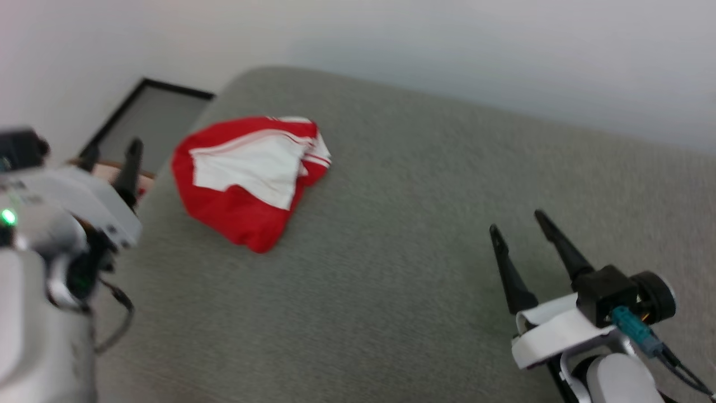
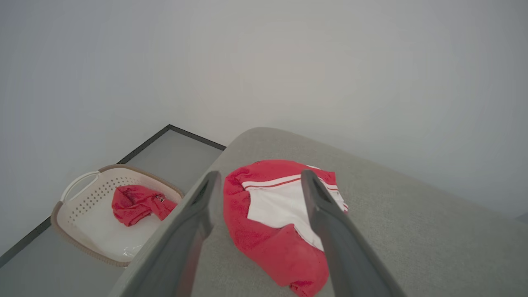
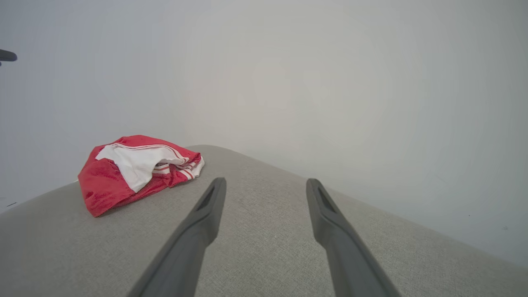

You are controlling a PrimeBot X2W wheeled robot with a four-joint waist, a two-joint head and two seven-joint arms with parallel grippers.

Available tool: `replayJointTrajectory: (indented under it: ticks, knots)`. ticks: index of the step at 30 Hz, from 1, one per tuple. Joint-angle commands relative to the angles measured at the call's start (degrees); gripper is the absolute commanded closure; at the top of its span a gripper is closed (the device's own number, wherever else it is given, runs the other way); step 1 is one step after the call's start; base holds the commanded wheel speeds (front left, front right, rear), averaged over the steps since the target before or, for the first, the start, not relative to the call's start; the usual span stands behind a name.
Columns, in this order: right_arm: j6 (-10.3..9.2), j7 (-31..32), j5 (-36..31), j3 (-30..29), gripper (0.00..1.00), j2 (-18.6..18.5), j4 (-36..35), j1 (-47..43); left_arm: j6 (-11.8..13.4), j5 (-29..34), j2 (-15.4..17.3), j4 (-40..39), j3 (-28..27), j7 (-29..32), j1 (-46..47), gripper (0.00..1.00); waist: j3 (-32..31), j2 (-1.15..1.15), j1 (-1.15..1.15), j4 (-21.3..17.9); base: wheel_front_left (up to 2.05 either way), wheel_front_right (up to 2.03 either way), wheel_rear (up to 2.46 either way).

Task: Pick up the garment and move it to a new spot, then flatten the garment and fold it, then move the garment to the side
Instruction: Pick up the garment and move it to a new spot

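The garment (image 1: 251,179) lies crumpled on the grey padded surface (image 1: 419,224), red with a white sleeve and striped trim on top. My left gripper (image 1: 112,154) hangs open off the surface's left edge, short of the garment and not touching it. In the left wrist view the garment (image 2: 264,243) shows between and beyond the spread fingers of that gripper (image 2: 260,176). My right gripper (image 1: 517,221) stands open over the surface at the lower right, far from the cloth. The right wrist view has the garment (image 3: 132,169) at the left, ahead of the open gripper (image 3: 266,181).
A white perforated basket (image 2: 82,185) with a brown rim sits on the floor left of the surface, holding a smaller plain red cloth (image 2: 136,202). A dark-framed grey floor panel (image 1: 151,117) lies by the white wall. Bare grey surface stretches right of the garment.
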State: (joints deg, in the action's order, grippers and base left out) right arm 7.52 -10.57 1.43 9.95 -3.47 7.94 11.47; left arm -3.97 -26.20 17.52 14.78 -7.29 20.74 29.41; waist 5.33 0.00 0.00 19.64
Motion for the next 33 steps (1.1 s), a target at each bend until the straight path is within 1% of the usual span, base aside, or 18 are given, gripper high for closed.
replayJointTrajectory:
  ticks: [1, 6, 9, 10, 13, 20, 23, 26, 31, 33]
  knots:
    - [-0.06, 0.24, -0.17, -0.25, 0.00, -0.56, -1.17, 1.44, -0.15, -1.30, 1.42, 1.60, -0.08, 3.57, 4.51, 0.00, 11.56, 0.00, 0.00, -8.93, 0.00, 0.00, 0.00]
    - [-0.06, 0.69, 0.23, -0.76, 0.00, -0.85, -3.54, 2.72, 0.71, -3.01, 4.52, 6.07, 0.54, 13.25, 12.70, 0.00, 16.55, 0.00, 0.00, -12.08, 0.00, 0.00, 0.00]
    - [-0.06, 0.73, 0.68, -0.85, 0.00, -1.07, -4.52, 3.60, 1.73, -3.39, 6.24, 8.56, 0.85, 18.81, 16.36, 0.00, 19.05, 0.00, 0.00, -13.96, 0.00, 0.00, 0.00]
    - [-0.06, 0.73, 0.68, -0.85, 0.00, -1.07, -4.52, 3.60, 1.73, -3.39, 6.24, 8.56, 0.85, 18.81, 16.36, 0.00, 19.05, 0.00, 0.00, -13.96, 0.00, 0.00, 0.00]
    - [-0.06, 0.72, 1.20, -0.39, 0.00, -1.13, -5.17, 4.42, 2.89, -3.83, 7.74, 11.09, 1.01, 23.99, 18.80, 0.00, 21.30, 0.00, 0.00, -15.73, 0.00, 0.00, 0.00]
    - [-0.06, 1.30, 1.96, 0.04, 0.00, -1.20, -6.25, 5.97, 5.30, -3.14, 10.48, 17.05, 1.99, 31.92, 22.26, 0.00, 24.74, 0.00, 0.00, -18.10, 0.00, 0.00, 0.00]
    - [-0.06, 1.63, 2.42, 0.18, 0.00, -1.37, -6.61, 6.23, 6.51, -2.63, 11.47, 19.32, 2.64, 34.76, 23.06, 0.00, 25.58, 0.00, 0.00, -18.64, 0.00, 0.00, 0.00]
    - [-0.06, 2.09, 2.93, 0.11, 0.00, -1.42, -7.01, 6.86, 6.99, -2.33, 12.16, 21.67, 3.02, 36.34, 23.17, 0.00, 26.13, 0.00, 0.00, -19.05, 0.00, 0.00, 0.00]
    - [-0.06, 2.82, 3.36, 0.10, 0.00, -1.38, -7.37, 7.05, 6.51, -2.35, 11.40, 26.16, 4.19, 37.17, 22.21, 0.00, 26.53, 0.00, 0.00, -19.31, 0.00, 0.00, 0.00]
    - [-0.06, 3.17, 3.41, 0.16, 0.00, -1.26, -7.51, 7.16, 6.87, -2.73, 10.74, 27.83, 4.24, 37.06, 22.03, 0.00, 26.52, 0.00, 0.00, -19.28, 0.00, 0.00, 0.00]
